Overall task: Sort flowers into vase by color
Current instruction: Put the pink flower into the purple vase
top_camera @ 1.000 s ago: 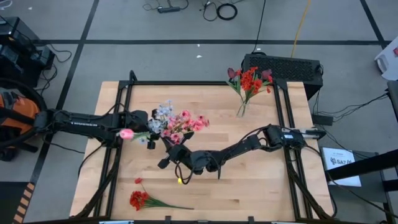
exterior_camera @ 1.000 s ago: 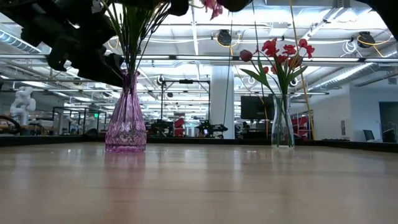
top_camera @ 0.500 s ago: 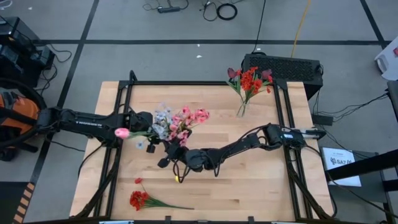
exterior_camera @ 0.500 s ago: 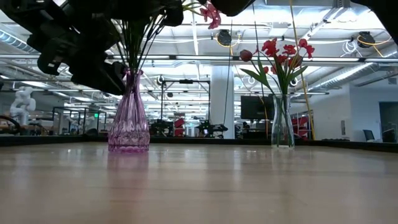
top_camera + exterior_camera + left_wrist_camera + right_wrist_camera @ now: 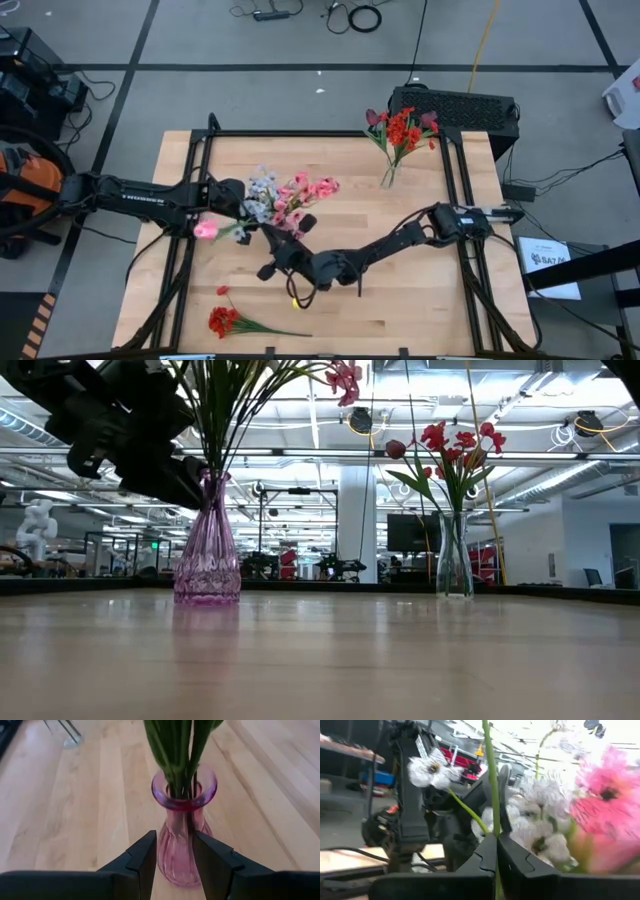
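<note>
A pink glass vase [image 5: 207, 555] stands on the table with pink and pale blue-white flowers [image 5: 285, 195] in it. My left gripper [image 5: 174, 840] is at the vase, on its left side. My right gripper [image 5: 496, 837] is just near of the vase [image 5: 265, 238] and is shut on a thin green stem. A pink bud [image 5: 205, 228] hangs over the left arm. At the far right a clear vase [image 5: 453, 565] holds red flowers [image 5: 402, 130]. A red spray [image 5: 225, 320] lies on its side near the table's near edge. My left gripper has the pink vase between its two fingers, one on each side of the narrow neck [image 5: 175, 827] just below the rim. It comes slanting down from the table's left. The vase stands upright on the table. My right gripper pinches a thin green stem [image 5: 494, 820] between its fingers, which lie across it. The stem is clear of the table and runs past the fingers toward the left arm. I cannot tell which flower head it carries.
A small red bud [image 5: 222, 291] lies beside the red spray. The black frame rails [image 5: 200, 170] run along the left and right sides of the table. Bare wood lies between the two vases and along the near right part of the table.
My right gripper has moved a little toward the near edge, still shut on the stem. The pink bud has swung toward the near edge with it. The pink vase has slid slightly along the table, still upright.
</note>
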### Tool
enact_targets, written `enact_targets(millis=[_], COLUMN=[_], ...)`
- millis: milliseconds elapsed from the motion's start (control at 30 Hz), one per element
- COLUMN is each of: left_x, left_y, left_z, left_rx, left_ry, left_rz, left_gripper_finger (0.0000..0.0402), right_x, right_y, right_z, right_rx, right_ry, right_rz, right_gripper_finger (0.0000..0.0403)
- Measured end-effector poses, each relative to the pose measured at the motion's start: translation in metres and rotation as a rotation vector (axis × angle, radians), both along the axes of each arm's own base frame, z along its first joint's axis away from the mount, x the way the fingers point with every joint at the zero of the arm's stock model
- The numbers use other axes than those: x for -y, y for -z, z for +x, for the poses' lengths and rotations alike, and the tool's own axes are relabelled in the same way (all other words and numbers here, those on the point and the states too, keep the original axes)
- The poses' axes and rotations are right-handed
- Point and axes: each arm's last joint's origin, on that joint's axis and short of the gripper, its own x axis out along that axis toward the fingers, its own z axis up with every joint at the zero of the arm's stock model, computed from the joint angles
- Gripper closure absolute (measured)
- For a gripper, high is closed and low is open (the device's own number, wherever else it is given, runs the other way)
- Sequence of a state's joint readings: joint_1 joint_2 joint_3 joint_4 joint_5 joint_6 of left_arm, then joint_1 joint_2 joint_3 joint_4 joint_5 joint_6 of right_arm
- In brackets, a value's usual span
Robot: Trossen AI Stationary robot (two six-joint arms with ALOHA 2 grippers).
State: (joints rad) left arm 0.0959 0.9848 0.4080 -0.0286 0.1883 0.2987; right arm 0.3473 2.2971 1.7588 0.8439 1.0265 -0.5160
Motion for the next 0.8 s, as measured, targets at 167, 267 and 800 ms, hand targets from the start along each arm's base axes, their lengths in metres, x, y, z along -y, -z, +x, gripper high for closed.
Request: enact_targets(millis=[167,267,800], left_x=[0.0,0.0,0.0], left_y=[-0.002,-0.003,-0.002], left_z=[0.002,0.002,0.001], left_rx=[0.031,0.03,0.027], left_ry=[-0.002,-0.002,-0.002], left_rz=[0.002,0.002,0.001], left_gripper_finger=[0.0268,0.0268,0.0268], right_x=[0.01,0.013,0.02], right_y=[0.003,0.003,0.024], right_z=[0.005,0.006,0.01], right_rx=[0.013,-0.001,-0.159], right_ry=[-0.044,-0.028,0.016], right_rz=[0.024,0.007,0.035], right_gripper_finger=[0.0403,0.0403,0.0403])
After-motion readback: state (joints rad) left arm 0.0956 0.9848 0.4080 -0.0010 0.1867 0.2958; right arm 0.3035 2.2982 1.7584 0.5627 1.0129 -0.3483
